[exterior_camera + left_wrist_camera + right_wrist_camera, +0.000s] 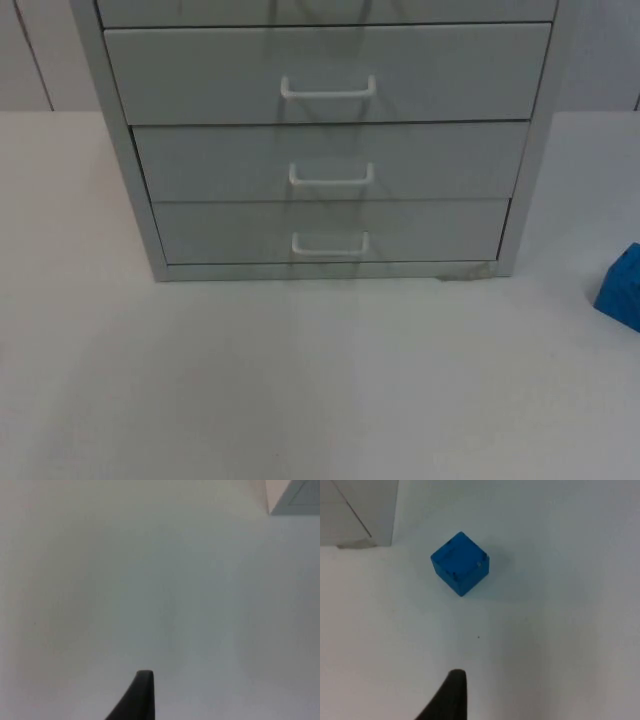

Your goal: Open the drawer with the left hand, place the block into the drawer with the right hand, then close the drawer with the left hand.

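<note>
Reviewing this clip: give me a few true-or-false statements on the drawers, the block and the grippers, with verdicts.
1. All visible drawers of the grey metal drawer cabinet are shut. True.
2. The blue cube block lies inside the bottom drawer. False: it sits on the white table top, to the cabinet's right.
3. The right gripper holds the block. False: its fingertip is apart from the block, above bare table.
4. The left gripper hovers over bare table, not at any white handle. True.
</note>
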Robot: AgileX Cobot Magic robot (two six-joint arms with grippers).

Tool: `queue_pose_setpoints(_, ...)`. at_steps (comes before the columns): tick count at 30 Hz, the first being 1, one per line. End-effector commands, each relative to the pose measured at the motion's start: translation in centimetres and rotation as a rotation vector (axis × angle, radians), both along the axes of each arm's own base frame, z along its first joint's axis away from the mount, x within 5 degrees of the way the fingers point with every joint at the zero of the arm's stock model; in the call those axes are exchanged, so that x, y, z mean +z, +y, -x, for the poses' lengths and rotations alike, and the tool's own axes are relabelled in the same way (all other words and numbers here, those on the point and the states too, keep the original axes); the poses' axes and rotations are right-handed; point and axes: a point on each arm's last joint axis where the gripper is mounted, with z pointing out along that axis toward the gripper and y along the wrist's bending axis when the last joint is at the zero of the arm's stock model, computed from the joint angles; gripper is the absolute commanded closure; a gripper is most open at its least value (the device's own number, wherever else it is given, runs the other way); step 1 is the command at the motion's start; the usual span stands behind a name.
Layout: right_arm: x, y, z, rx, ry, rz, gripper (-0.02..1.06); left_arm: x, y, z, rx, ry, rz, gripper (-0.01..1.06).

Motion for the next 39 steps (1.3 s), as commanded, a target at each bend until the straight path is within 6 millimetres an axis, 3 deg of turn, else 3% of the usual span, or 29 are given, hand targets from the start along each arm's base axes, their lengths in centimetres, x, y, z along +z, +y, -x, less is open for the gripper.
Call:
queue_pose_setpoints(1,-0.1,0.0,-0.5,0.003,0.003,0.004,-0.01,-0.2,-0.1,-0.9,-0.007,0.014,0.007,0.00)
queue_pose_setpoints(18,-0.5,-0.1,-1.1,0.003,0.031,0.005,-0.01,-0.8,-0.4,-1.4,-0.047,0.057,0.016,0.01)
queue_pose_setpoints(21,-0.5,-0.1,-1.1,-0.005,0.033,-0.001,-0.01,-0.8,-0.8,-1.3,-0.082,0.058,0.050,0.09)
queue_pose_setpoints(24,-0.6,-0.1,-1.0,-0.004,0.045,-0.001,-0.01,-0.7,-1.4,-1.3,-0.125,0.052,0.109,0.34)
queue_pose_setpoints(25,-0.6,-0.1,-1.0,-0.004,0.045,-0.001,-0.01,-0.7,-1.4,-1.3,-0.125,0.052,0.109,0.34)
queue_pose_setpoints(27,-0.6,-0.1,-1.0,-0.002,0.047,0.006,-0.01,-0.5,-1.8,-1.4,-0.198,0.023,0.106,0.55)
queue_pose_setpoints(28,-0.6,-0.1,-1.0,-0.002,0.049,0.006,-0.01,-0.4,-2.0,-1.5,-0.217,0.008,0.121,0.60)
queue_pose_setpoints(39,-0.7,-0.1,-0.8,-0.003,0.063,0.000,-0.01,2.8,-3.5,-4.1,-0.355,-0.044,0.228,0.61)
